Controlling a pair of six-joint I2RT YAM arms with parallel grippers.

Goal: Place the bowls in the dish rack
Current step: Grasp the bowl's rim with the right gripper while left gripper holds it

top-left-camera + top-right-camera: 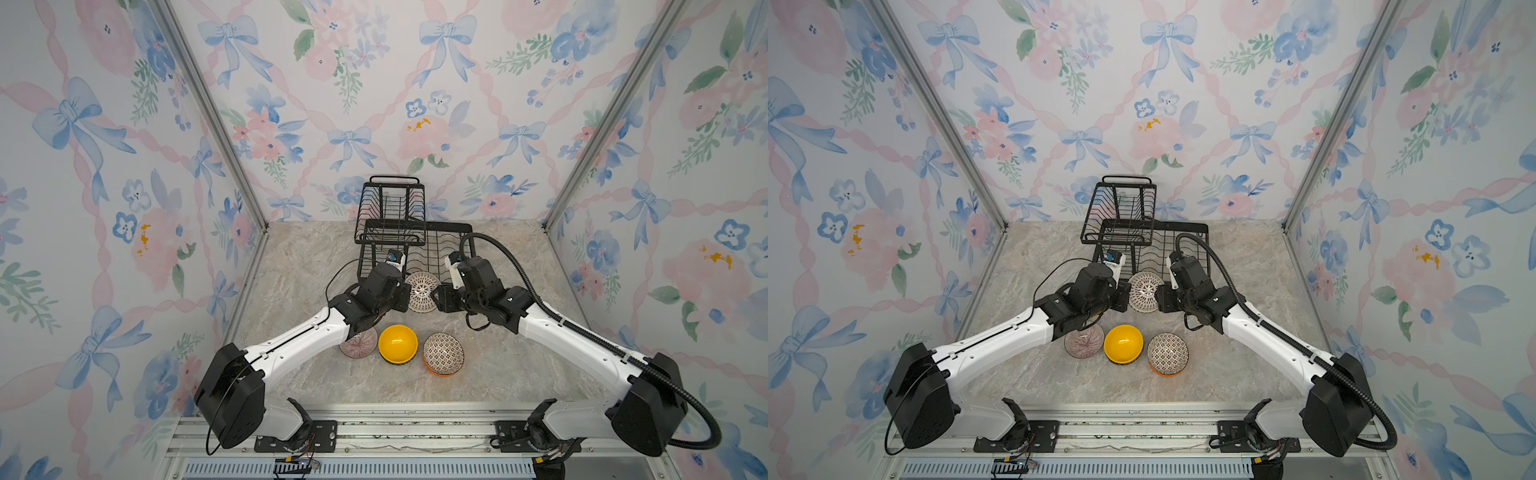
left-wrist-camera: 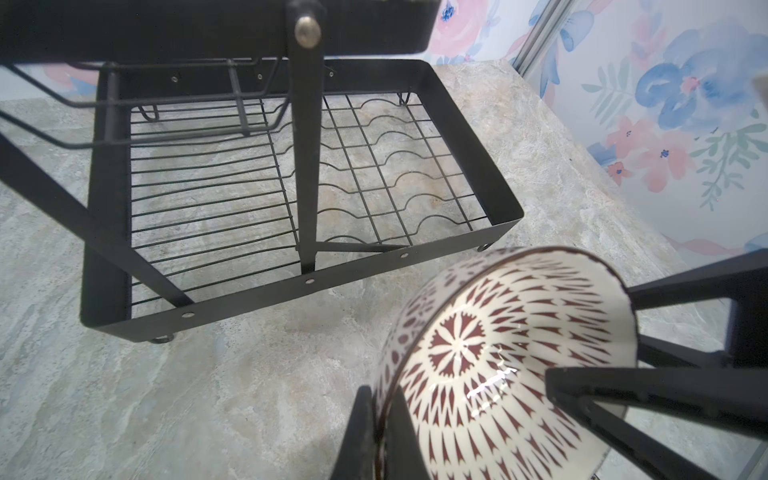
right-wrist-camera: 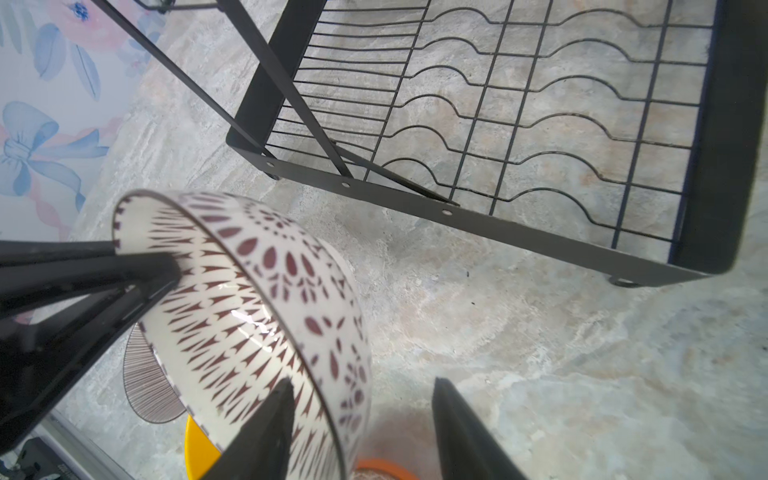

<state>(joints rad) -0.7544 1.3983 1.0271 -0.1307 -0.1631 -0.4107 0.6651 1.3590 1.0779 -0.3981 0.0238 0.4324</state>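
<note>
Handover, as I read it: the white bowl (image 1: 422,291) with the dark red pattern hangs mid-frame in both top views, tilted and clear of the table (image 1: 519,374), just short of the dish rack (image 1: 449,226). I have my left gripper (image 2: 380,415) pinched tight on its rim. My right gripper (image 3: 363,382) straddles the opposite wall, outer finger not yet touching, so there is no second grip. The lower tray (image 2: 353,272) is bare. Lower centre: pinkish ribbed bowl (image 1: 359,347), yellow bowl (image 1: 397,343), and patterned bowl (image 1: 443,353) nested in an orange bowl (image 1: 440,372).
</note>
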